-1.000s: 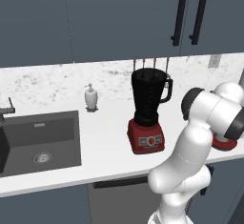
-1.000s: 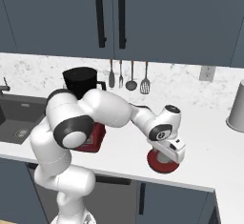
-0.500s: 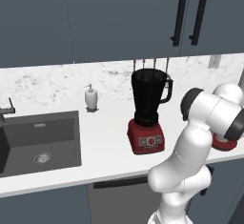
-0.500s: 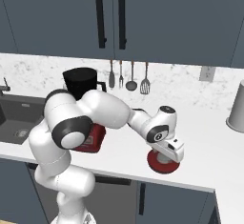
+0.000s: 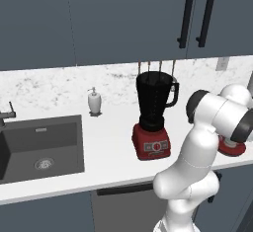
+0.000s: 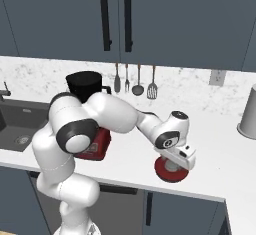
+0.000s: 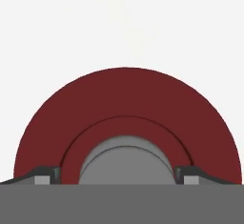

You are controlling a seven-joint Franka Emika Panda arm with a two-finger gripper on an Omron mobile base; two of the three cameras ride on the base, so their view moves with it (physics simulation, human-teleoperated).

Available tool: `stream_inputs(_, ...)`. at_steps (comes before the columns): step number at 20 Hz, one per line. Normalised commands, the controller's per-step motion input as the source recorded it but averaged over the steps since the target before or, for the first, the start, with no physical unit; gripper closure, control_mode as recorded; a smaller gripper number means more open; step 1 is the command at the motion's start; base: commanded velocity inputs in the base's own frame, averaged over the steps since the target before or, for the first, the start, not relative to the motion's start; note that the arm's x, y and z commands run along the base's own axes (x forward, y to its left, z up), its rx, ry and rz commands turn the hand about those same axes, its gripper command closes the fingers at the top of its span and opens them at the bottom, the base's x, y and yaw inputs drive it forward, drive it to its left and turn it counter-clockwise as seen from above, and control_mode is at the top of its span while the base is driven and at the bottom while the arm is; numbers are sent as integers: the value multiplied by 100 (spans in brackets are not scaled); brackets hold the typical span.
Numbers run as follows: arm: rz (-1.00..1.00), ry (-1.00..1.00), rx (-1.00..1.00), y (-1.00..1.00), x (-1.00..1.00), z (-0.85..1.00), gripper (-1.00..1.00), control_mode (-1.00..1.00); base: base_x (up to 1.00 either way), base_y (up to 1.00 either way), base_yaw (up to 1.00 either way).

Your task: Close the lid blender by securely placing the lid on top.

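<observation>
In the hand view the gripper [image 7: 122,178] points straight down at the lid [image 7: 125,108], and its two dark fingertips [image 7: 44,174] stand on either side of the lid's pale grey centre cap [image 7: 126,163]. The jaws are set a little wider than the cap: a thin strip of red shows only between the left tip and the grey knob, so they bracket it without clearly pressing on it. Whether they touch the cap I cannot tell.

The lid lies flat on the white desk [image 6: 225,164], near its front edge, with the red disc spreading out beyond both fingertips. In the right base view the gripper [image 6: 174,168] sits directly on top of the lid [image 6: 170,173], the hand lowered close to it. In the left base view a red edge of the lid [image 5: 233,149] shows past the arm's elbow.

The blender [image 5: 152,122] stands upright on the desk well to the robot's left of the lid, its black jar open at the top and its red base facing forward. In the right base view the blender [image 6: 89,86] is partly hidden behind the arm.

A small white soap dispenser [image 5: 94,101] stands further left, beside the sink [image 5: 42,144].
</observation>
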Motion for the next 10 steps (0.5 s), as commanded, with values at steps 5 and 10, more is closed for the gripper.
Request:
stream_inputs(5,3,0,4,0,-9,-6,100,-100,0,0,0)
stream_inputs(10,0,-1,0,13,-23,24,100,-100,0,0,0)
